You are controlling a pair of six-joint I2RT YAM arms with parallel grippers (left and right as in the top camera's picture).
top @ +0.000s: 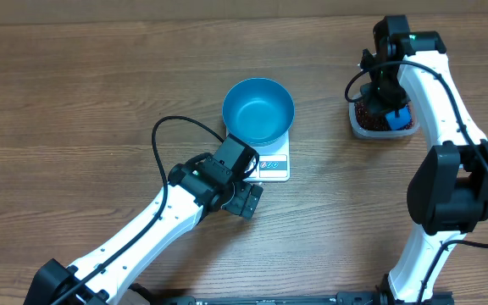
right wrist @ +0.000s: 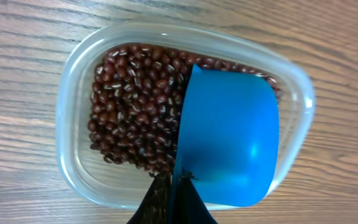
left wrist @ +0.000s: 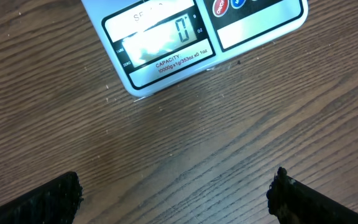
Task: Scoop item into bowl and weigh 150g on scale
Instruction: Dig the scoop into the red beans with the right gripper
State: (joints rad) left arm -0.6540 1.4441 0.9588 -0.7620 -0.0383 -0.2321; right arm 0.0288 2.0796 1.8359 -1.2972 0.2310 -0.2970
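With right gripper (right wrist: 173, 200) pinched blue scoop (right wrist: 229, 143), dipped among red beans (right wrist: 135, 106) in plastic tub (right wrist: 73, 99). Spread left gripper (left wrist: 176, 194) near scale (left wrist: 166, 62) under empty blue bowl (top: 258, 110). Judged beans loose, spill-prone: best taken by level scoopful.

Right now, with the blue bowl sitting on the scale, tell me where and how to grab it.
Pinch the blue bowl by its rim from above, probably at the edge nearest the open left gripper, one finger inside, one outside. It stands upright and open-topped on the white scale, looking too wide to span.
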